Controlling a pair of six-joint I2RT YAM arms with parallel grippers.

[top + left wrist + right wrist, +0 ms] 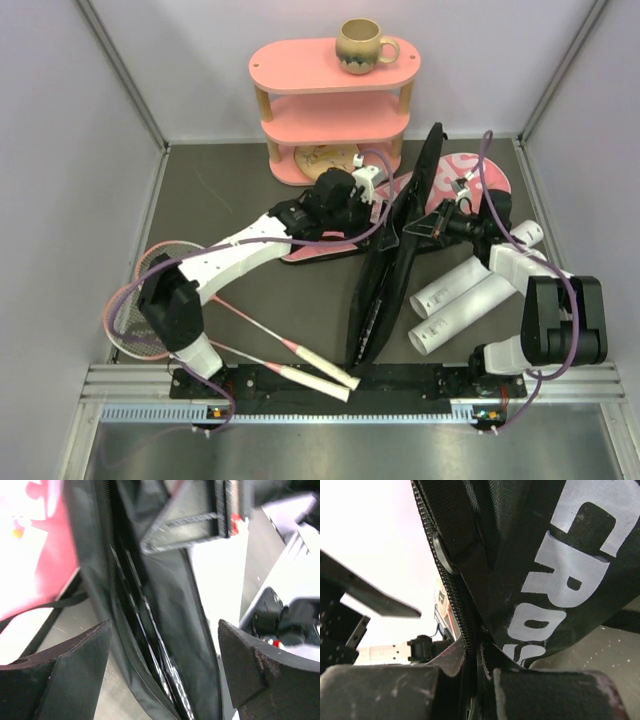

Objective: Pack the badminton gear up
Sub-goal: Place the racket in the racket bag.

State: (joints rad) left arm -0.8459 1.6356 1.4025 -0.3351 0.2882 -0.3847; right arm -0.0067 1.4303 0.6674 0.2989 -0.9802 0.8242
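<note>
My right pincer (475,664) is clenched on the zipper edge of the black bag (392,262), which stands on edge at mid-counter (230,190). My left pincer (164,627) is released, jaws wide, facing the bag's open seam. The pink bag (480,175) lies behind it. White tubes (455,305) lie to its right.

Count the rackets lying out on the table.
2. The farther racket and the nearer racket lie side by side at the near left, heads partly under the left arm. More may be hidden inside the black bag.
</note>
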